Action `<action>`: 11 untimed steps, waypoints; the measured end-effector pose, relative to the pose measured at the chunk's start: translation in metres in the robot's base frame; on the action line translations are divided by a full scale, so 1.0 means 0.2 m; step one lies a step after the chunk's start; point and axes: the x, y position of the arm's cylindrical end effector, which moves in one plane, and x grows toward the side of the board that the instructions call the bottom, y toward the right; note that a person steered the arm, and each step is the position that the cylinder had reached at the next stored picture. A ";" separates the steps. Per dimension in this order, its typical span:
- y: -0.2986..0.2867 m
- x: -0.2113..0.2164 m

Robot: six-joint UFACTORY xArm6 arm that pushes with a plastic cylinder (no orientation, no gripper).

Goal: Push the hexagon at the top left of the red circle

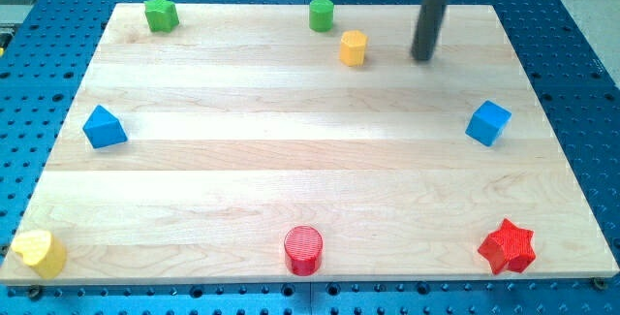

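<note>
Yellow hexagon (353, 47) upright near top edge; red circle (303, 250) at bottom edge

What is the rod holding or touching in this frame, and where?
Nothing: my tip stands clear on the board, to the view's right of the yellow hexagon.

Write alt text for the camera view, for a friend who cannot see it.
A dark rod's tip rests on a wooden board near the view's top, just right of a yellow hexagon. A green cylinder and green star sit along the top; blue blocks at the left and right; a yellow block, red cylinder and red star along the bottom.
</note>
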 end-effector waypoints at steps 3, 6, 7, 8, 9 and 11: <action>-0.45 -0.21; -0.98 0.16; -1.33 0.58; -1.35 0.71; -1.30 0.73; -1.42 1.17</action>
